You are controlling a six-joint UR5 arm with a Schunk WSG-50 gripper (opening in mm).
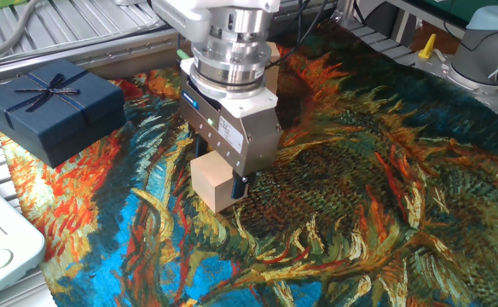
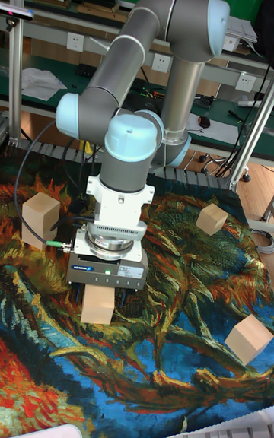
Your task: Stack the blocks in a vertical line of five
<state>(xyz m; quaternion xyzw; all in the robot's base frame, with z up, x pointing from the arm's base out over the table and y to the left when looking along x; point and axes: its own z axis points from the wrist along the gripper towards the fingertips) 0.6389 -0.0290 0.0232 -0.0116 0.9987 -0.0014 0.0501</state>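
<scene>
Pincer (image 1: 223, 175) open around a block (image 1: 218, 180) resting on the painted cloth (image 1: 360, 213), two-block stack (image 2: 39, 220) at left, two loose blocks (image 2: 211, 218) at right

Gift box (image 1: 51, 106) left of block (image 1: 214, 182)

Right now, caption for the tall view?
UR5 gripper set over a block on the painted cloth; other blocks scattered.

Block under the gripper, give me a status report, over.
Gripper down around block, grip unconfirmed. Block resting on cloth. Stack of two at the left. Nothing in the way.
</scene>
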